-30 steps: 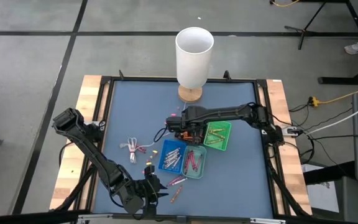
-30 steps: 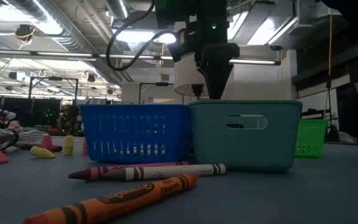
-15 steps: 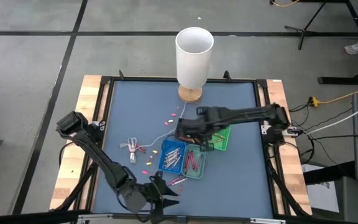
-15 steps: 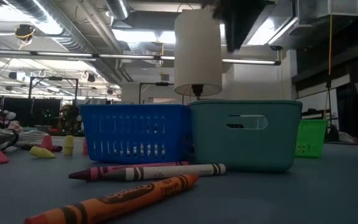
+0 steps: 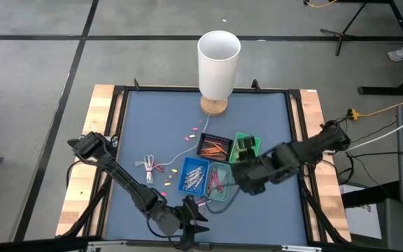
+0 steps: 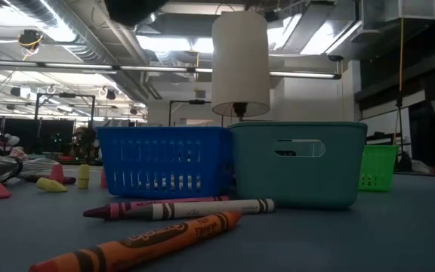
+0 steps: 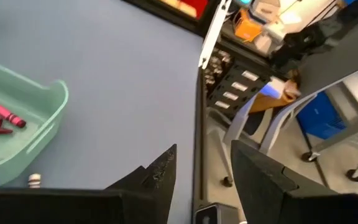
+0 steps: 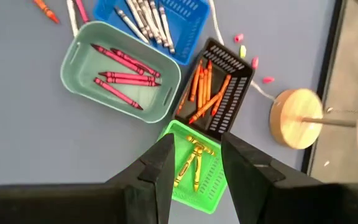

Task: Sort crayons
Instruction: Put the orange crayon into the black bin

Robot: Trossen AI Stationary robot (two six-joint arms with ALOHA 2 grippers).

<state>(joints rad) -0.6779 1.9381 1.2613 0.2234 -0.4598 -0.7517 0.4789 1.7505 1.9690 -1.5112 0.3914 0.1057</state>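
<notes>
At the near edge of the table (image 5: pixel 138 119), about midway along it, the left gripper (image 5: pixel 189 218) hangs with its fingers (image 7: pixel 160 177) spread apart and nothing between them. Just beyond it three crayons lie loose on the blue surface: an orange crayon (image 6: pixel 138 243) nearest, then a white crayon (image 6: pixel 202 207) and a dark red crayon (image 6: pixel 119 211) side by side (the red one mostly hidden behind the white).

Farther in, toward the middle of the table, four small trays sit clustered, touching or nearly so. The teal tray (image 8: pixel 120 74) holds red crayons (image 8: pixel 120 70); the blue tray (image 8: pixel 166 15) beside it holds pale grey crayons (image 8: pixel 146 12). Behind these the black tray (image 8: pixel 219 87) holds orange crayons (image 8: pixel 205 93), and the green tray (image 8: pixel 194 165) holds yellow crayons (image 8: pixel 190 162).

The right gripper (image 5: pixel 247 178) hangs above the table just right of the teal tray, partly over the green one, its fingers (image 8: pixel 157 163) parted and empty.

Left of the trays a thin white cord (image 5: pixel 166 157) runs to a bundled end, with small pink and yellow bits (image 5: pixel 168 170) scattered around it and more near the black tray.

At the middle of the far edge stands a lamp (image 5: pixel 218 63) with a white shade on a round wooden base.
</notes>
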